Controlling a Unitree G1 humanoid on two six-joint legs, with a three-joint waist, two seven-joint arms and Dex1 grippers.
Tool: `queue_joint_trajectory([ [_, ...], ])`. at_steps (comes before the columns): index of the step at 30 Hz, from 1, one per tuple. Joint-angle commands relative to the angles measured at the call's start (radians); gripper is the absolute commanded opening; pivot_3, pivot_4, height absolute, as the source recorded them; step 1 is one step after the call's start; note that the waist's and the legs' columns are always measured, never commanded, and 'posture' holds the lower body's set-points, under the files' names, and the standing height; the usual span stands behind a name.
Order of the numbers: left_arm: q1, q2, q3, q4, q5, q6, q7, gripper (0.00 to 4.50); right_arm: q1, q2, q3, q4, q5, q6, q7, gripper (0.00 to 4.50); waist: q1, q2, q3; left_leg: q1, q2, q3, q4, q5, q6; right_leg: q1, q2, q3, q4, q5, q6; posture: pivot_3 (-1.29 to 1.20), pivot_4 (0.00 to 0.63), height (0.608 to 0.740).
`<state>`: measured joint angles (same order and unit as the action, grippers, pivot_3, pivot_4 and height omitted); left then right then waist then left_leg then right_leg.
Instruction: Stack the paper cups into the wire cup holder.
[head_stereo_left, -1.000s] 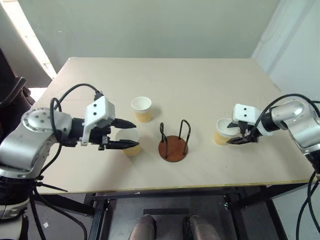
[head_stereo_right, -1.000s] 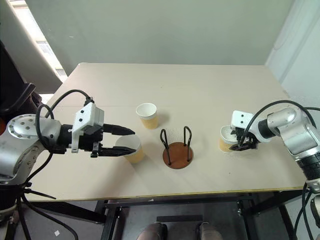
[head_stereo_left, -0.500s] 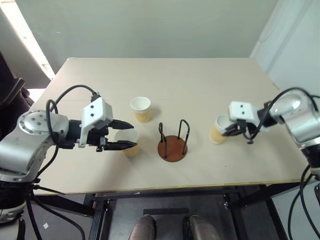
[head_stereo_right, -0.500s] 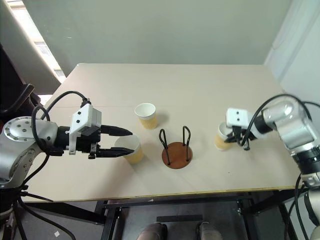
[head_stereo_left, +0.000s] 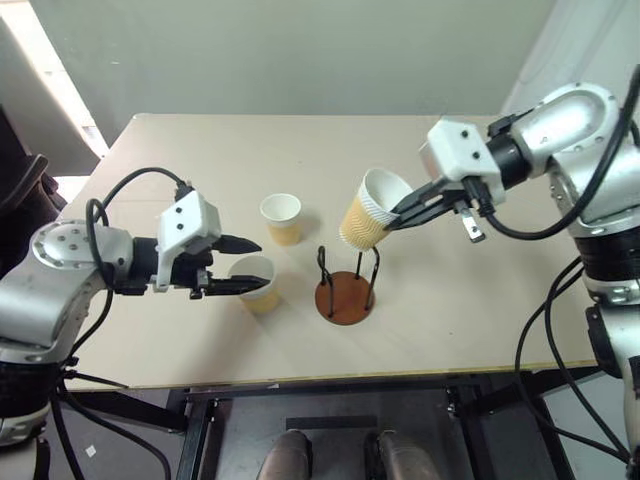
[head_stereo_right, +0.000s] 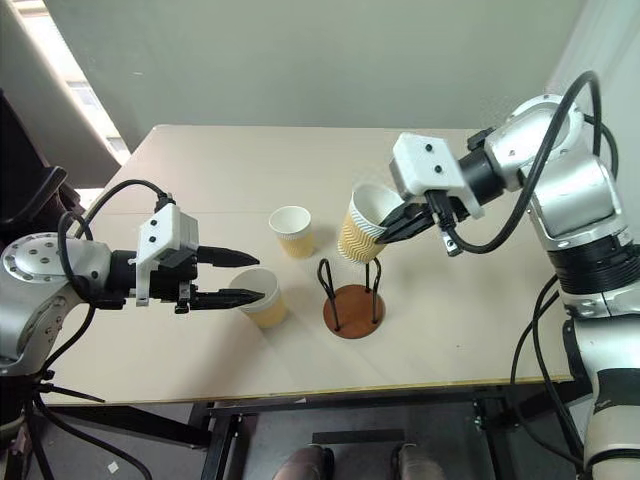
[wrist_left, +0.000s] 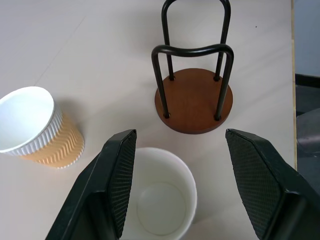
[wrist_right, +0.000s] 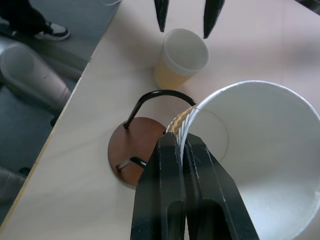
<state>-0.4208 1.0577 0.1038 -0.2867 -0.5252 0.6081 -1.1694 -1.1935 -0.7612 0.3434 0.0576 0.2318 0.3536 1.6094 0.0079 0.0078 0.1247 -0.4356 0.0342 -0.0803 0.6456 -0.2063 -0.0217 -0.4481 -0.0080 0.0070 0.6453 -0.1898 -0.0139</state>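
Two grippers: the right gripper pinches a cup's rim (tilted, lifted) above the holder at the table's middle. Left gripper stands spread around a second cup; the third stands farther back.

Scene bright, evenly lit, diffuse. Strong white daylight strip blown out behind left hand, beyond tabletop corner. Shadows soft, short, faint: pale patch beside wire cup holder, slight dark rim around cup bases. Mild sheen on silver arm shells, no harsh glare on tabletop. Head views sharp, slight bowing at edges. Wrist views: fingers close to lens soft-focused; held cup rim slightly blurred.
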Motion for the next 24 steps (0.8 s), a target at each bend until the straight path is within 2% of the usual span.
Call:
queue_joint_trajectory([
  [1,0.012,0.013,0.049,-0.045,-0.017,-0.001,0.007,3.06,-0.028,0.005,0.014,-0.012,0.01,-0.033,0.005,0.04,-0.001,0.0,0.0,0.0,0.0,0.0,0.0,0.0,0.0,0.0,0.0,0.0,0.0,0.0,0.0,0.0,0.15,0.74],
  [8,0.04,0.014,0.068,-0.075,-0.03,0.016,0.031,3.06,-0.024,0.032,0.065,-0.006,-0.005,-0.078,0.005,0.04,-0.003,0.0,0.0,0.001,0.0,0.0,0.0,0.0,0.0,0.0,0.0,0.0,0.001,0.0,0.0,0.0,0.15,0.74],
  [19,0.047,0.02,0.07,-0.079,-0.029,0.022,0.046,3.06,-0.03,0.12,0.063,0.029,-0.105,-0.107,-0.021,0.04,-0.004,0.0,0.0,0.001,0.0,0.0,0.0,0.0,-0.001,0.0,0.0,0.0,0.001,0.0,-0.001,0.0,0.15,0.74],
  [22,0.04,0.021,0.066,-0.075,-0.028,0.022,0.043,3.06,-0.028,0.118,0.06,0.026,-0.117,-0.122,-0.006,0.64,-0.004,0.0,0.0,0.001,0.0,-0.001,0.0,0.0,-0.001,0.0,0.0,-0.001,0.001,0.0,-0.001,0.0,0.15,0.74],
  [24,0.035,0.02,0.061,-0.07,-0.025,0.019,0.042,3.06,-0.029,0.111,0.056,0.028,-0.124,-0.129,0.0,1.29,-0.004,0.0,0.0,0.001,0.0,0.0,0.0,0.0,-0.001,0.0,0.0,0.0,0.001,0.0,-0.001,0.0,0.15,0.74],
])
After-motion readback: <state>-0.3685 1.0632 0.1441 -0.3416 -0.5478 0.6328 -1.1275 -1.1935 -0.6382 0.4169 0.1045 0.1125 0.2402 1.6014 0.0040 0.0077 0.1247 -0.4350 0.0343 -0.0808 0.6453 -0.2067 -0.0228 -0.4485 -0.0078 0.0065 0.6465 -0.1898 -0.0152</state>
